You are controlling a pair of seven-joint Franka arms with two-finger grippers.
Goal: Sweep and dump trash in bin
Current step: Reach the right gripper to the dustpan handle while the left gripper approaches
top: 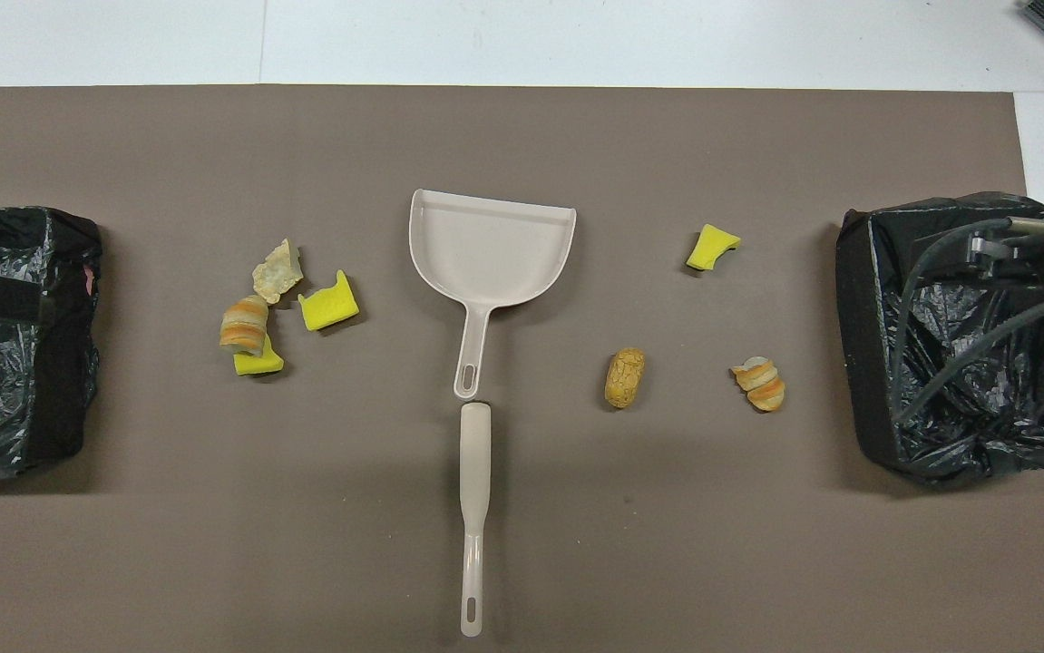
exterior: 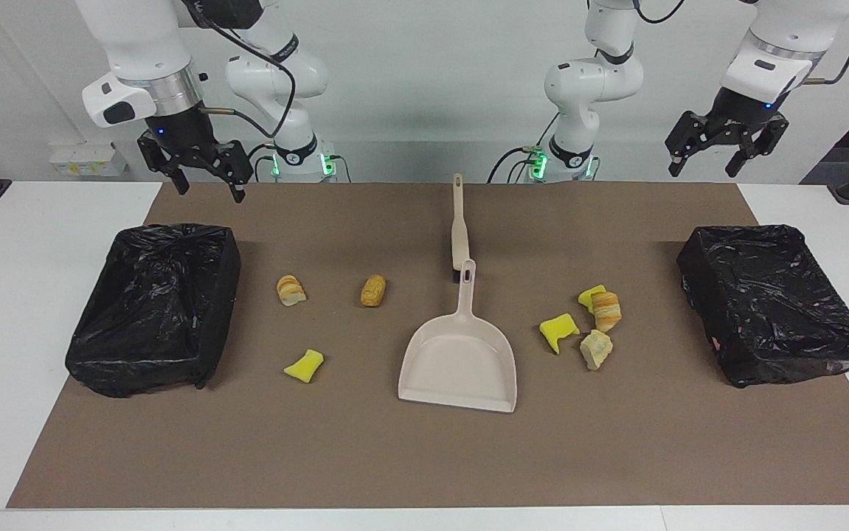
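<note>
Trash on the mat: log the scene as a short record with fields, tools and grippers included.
trash count: seven pieces, all on the brown mat
cluster toward left arm's end: yellow chunk, second yellow chunk, croissant piece, pale bread piece
toward right arm's end: striped roll, corn cob, yellow foam chunk
dustpan: mid-mat, empty, handle toward robots
brush: in line with dustpan handle, nearer the robots
bins: black-lined bin and second bin, one at each end
left gripper: open, raised, holding nothing
right gripper: open, raised, holding nothing
</note>
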